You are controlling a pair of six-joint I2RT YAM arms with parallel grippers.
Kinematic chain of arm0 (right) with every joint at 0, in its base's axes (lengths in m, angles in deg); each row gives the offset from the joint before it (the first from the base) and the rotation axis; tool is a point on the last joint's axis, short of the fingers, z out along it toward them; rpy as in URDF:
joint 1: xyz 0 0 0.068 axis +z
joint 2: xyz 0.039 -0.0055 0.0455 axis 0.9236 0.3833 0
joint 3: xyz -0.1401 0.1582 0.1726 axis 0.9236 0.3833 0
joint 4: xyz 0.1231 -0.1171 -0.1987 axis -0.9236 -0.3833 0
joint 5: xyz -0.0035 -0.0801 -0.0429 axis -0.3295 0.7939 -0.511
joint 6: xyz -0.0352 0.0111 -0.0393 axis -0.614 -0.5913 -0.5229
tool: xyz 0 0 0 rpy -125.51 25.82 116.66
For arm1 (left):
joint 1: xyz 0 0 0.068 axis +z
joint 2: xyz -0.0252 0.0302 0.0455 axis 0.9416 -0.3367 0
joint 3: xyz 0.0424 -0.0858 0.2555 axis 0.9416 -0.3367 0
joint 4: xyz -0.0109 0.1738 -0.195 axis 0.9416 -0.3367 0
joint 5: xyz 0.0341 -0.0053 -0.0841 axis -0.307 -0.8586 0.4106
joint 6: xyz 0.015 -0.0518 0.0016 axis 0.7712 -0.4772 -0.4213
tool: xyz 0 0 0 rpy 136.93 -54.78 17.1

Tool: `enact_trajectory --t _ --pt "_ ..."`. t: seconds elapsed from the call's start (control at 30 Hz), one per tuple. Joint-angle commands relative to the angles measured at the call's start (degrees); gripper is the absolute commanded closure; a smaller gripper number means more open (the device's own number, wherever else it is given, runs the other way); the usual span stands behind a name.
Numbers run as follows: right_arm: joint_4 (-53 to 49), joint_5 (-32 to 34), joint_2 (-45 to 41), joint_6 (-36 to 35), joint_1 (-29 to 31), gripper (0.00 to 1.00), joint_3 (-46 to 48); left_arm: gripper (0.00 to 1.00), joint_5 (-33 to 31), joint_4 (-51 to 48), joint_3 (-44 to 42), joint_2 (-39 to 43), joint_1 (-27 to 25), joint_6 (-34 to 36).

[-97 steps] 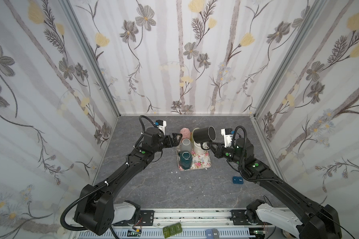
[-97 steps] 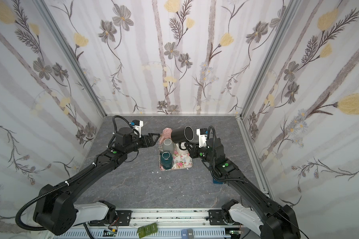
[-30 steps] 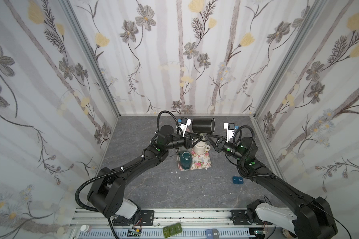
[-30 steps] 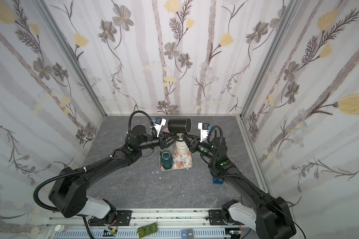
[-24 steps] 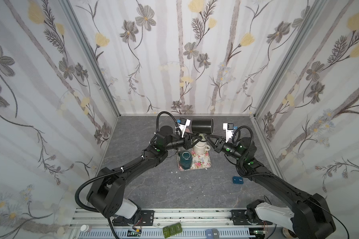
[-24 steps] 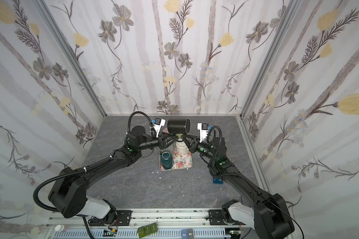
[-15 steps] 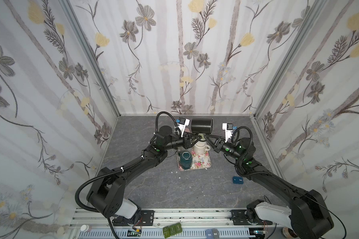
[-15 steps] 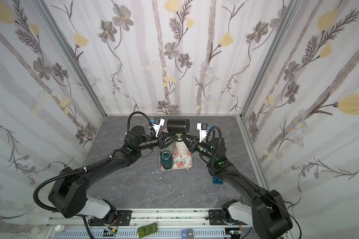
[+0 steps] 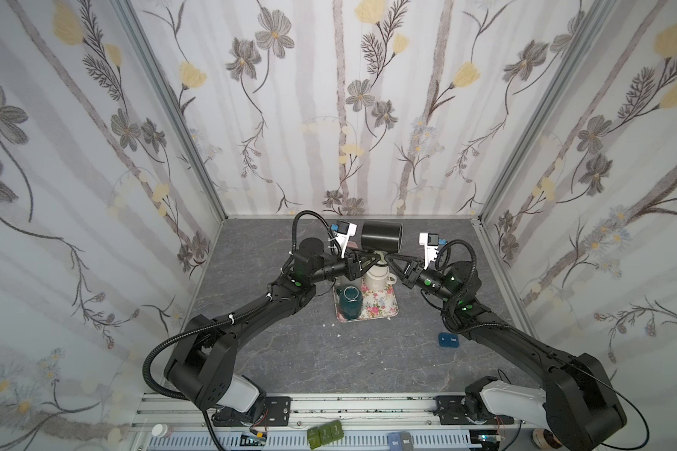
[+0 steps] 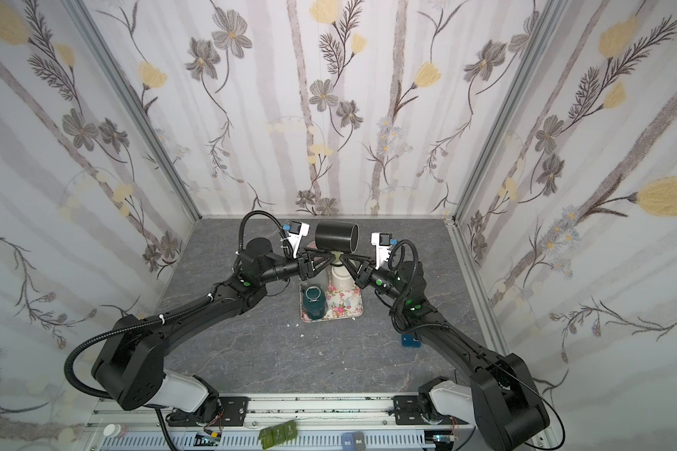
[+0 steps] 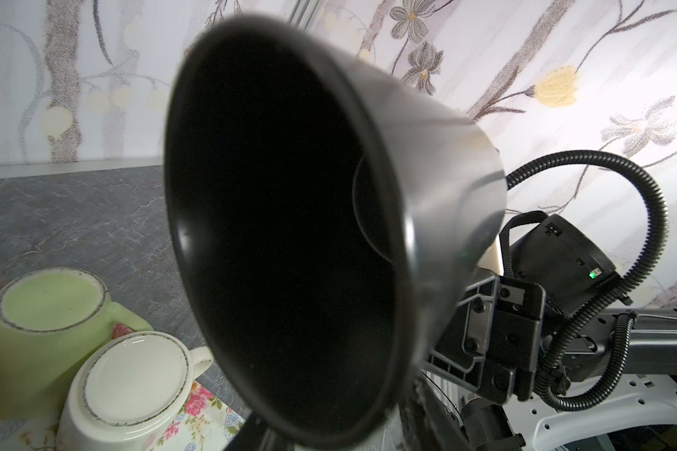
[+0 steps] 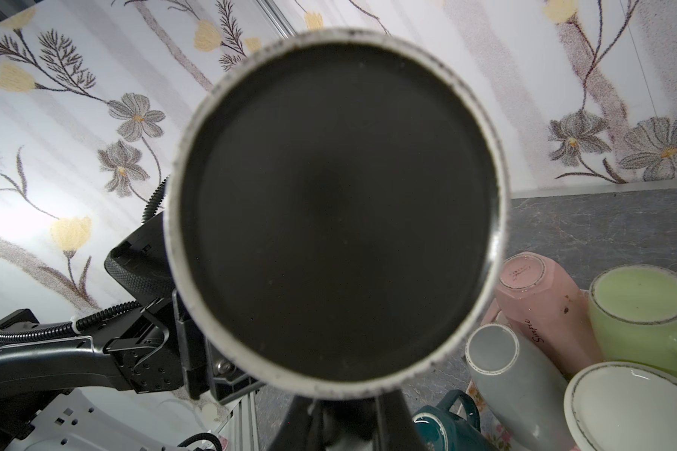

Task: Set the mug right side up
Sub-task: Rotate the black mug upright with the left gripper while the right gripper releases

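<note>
The black mug [image 9: 382,236] [image 10: 335,236] hangs on its side above the tray, held between both arms. Its open mouth [image 11: 290,195] faces the left arm and its unglazed base [image 12: 337,203] faces the right arm. My right gripper [image 9: 385,256] [image 12: 346,425] is shut on the dark handle under the mug. My left gripper [image 9: 374,257] [image 11: 335,425] has come in from the other side, and its fingers are closing beneath the mug. Any contact is mostly hidden.
A floral tray [image 9: 391,308] lies below. On it stand upturned teal, cream [image 11: 130,382], green [image 11: 44,308], pink [image 12: 540,296] and grey [image 12: 505,367] mugs. A small blue object [image 9: 448,339] lies on the table to the right.
Since about three seconds ago my left gripper has moved from beside the tray to under the mug. Over the last second both arms and the mug have barely shifted.
</note>
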State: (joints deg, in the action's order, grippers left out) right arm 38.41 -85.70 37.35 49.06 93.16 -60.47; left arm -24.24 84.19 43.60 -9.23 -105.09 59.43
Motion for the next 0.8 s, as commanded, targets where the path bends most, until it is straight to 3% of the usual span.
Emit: enact_trajectory --t 0.0,0.2,0.33,0.47,0.53,0.57,0.77 --pt "-0.67 -5.76 0.60 0.12 0.21 1.00 0.09 0.60 3.35 12.27 0.30 -0.37 -0.24 -0.57" --pt "-1.23 -5.67 0.67 0.06 0.26 1.00 -0.14 0.62 4.61 15.40 1.00 -1.68 -0.22 -2.58" --pt "-1.72 -5.25 0.58 -0.24 0.10 1.00 -0.06 0.76 4.61 13.01 1.70 -1.36 -0.14 -1.32" --pt "-2.06 -5.12 0.75 -0.19 -0.08 1.00 0.11 0.80 3.36 9.88 1.82 -0.54 -0.21 0.09" --pt "-2.08 -5.01 0.92 -0.15 -0.12 1.00 0.06 0.90 2.34 7.76 1.86 -0.25 -0.16 1.02" --pt "-2.08 -5.18 0.95 -0.15 -0.12 1.00 -0.04 1.00 1.84 6.83 1.95 -0.01 -0.22 1.40" --pt "-1.99 -5.14 0.93 -0.11 -0.20 1.00 -0.38 1.00 -1.11 3.51 1.82 0.94 -0.20 2.36"
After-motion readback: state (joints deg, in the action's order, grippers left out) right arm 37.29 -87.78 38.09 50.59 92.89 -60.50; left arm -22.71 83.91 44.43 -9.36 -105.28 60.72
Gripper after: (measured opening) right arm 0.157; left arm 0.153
